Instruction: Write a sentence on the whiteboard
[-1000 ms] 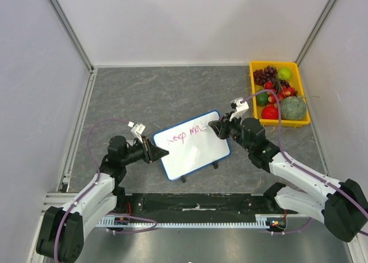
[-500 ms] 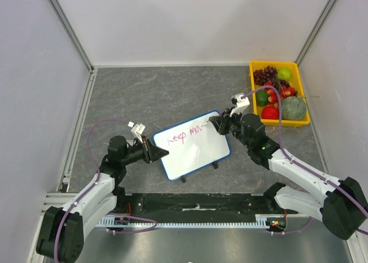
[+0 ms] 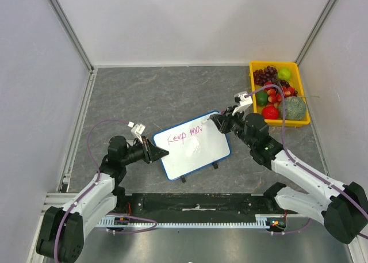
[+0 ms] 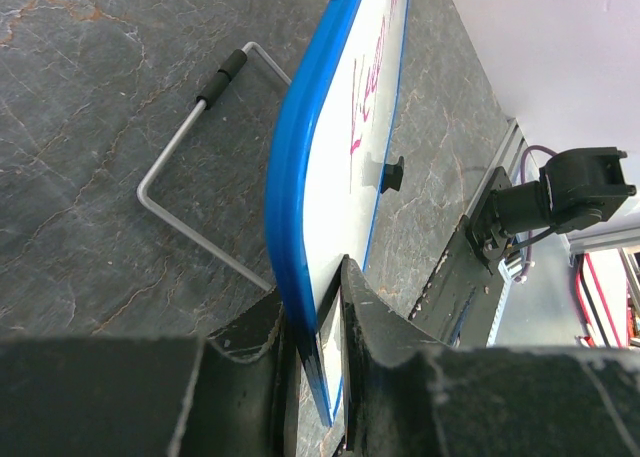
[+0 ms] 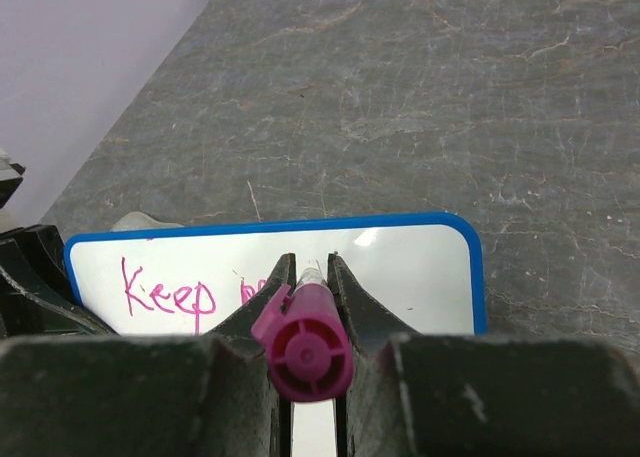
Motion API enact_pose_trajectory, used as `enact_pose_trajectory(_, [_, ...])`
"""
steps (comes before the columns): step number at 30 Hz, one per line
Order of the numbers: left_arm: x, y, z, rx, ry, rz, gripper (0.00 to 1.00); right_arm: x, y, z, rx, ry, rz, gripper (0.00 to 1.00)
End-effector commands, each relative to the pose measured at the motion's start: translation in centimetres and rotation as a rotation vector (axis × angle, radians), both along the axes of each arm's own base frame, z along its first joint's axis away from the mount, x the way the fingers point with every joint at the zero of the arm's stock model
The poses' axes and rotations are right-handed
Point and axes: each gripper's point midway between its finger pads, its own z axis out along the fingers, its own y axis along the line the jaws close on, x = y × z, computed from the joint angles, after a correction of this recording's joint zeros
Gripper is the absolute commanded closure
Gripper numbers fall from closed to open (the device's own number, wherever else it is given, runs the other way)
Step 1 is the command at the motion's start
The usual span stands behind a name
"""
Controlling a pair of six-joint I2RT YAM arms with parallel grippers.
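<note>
On the table [image 3: 144, 96], your left gripper [image 3: 158, 152] pinched the whiteboard [image 3: 198, 148] by its left rim, evidently to steady it against pen pressure, while your right gripper [image 3: 217, 122] clamped the marker [image 5: 303, 347] with its tip at the sentence [image 3: 187, 135], "Keep" complete and the second word apparently unfinished.

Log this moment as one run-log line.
left hand: shut on whiteboard edge | right hand: shut on magenta marker, tip at whiteboard | sentence: "Keep" plus start of second word
</note>
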Motion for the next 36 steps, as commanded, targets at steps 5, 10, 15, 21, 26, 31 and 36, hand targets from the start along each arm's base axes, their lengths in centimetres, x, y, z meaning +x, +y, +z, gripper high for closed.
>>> enact_pose_trajectory(5, [1.2,0.7,-0.2,0.051,-0.086,0.040,0.98,0.4,-0.5,1.6,0.011,-0.039,-0.014,1.00])
enact_pose_trajectory(10, [1.1,0.7,-0.2,0.050,-0.086,0.039,0.98,0.6,-0.4,0.3,0.003,-0.020,-0.018,1.00])
enact_pose_trajectory(15, [1.2,0.7,-0.2,0.052,-0.089,0.038,0.98,0.9,-0.4,-0.7,-0.012,-0.003,-0.019,1.00])
enact_pose_trajectory(21, [1.1,0.7,-0.1,0.051,-0.090,0.036,0.98,0.7,-0.5,-1.7,-0.027,0.013,-0.011,1.00])
enact_pose_trajectory(26, [1.1,0.7,-0.2,0.051,-0.085,0.037,0.98,-0.1,-0.4,-2.6,-0.033,0.035,0.016,1.00])
enact_pose_trajectory(31, [1.1,0.7,-0.2,0.052,-0.087,0.036,0.98,-0.7,-0.7,-3.1,-0.029,0.043,0.021,1.00])
enact_pose_trajectory(36, [1.1,0.7,-0.2,0.051,-0.085,0.037,0.98,-0.8,-0.7,-2.1,-0.017,0.028,0.021,1.00])
